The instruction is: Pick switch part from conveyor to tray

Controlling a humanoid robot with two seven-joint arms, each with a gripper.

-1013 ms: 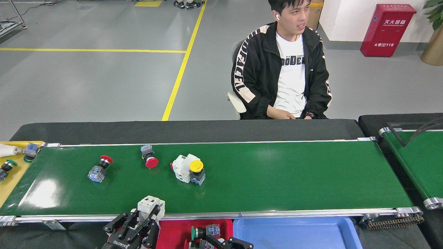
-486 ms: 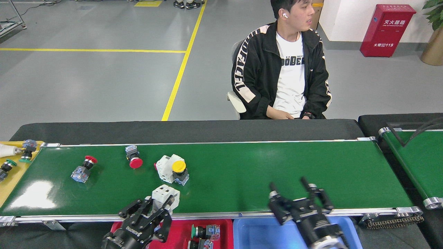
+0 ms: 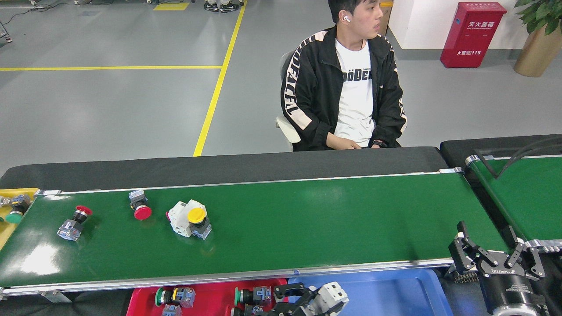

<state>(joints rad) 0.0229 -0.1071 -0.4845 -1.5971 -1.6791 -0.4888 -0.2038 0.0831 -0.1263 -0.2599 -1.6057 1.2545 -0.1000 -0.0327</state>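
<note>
The conveyor (image 3: 307, 224) is a wide glossy green belt with silver rails. On its left part lie three switch parts: a small red-capped one (image 3: 72, 221), a red mushroom button (image 3: 139, 206) and a white block with a yellow button (image 3: 189, 219). At the bottom edge, my left gripper (image 3: 314, 302) is shut on a white switch part (image 3: 333, 298), held low at the left end of the blue tray (image 3: 386, 292). My right gripper (image 3: 489, 250) stands open and empty just past the belt's right front corner.
A red tray (image 3: 215, 303) left of the blue one holds several switch parts. A yellow tray (image 3: 6, 219) with parts sits at the far left. A second green belt (image 3: 527, 197) angles in at the right. A person (image 3: 347, 87) sits behind the conveyor.
My left gripper carried the white switch part rightward from the belt's front rail to the blue tray. My right gripper swung right, off the belt. The parts on the belt drifted left.
</note>
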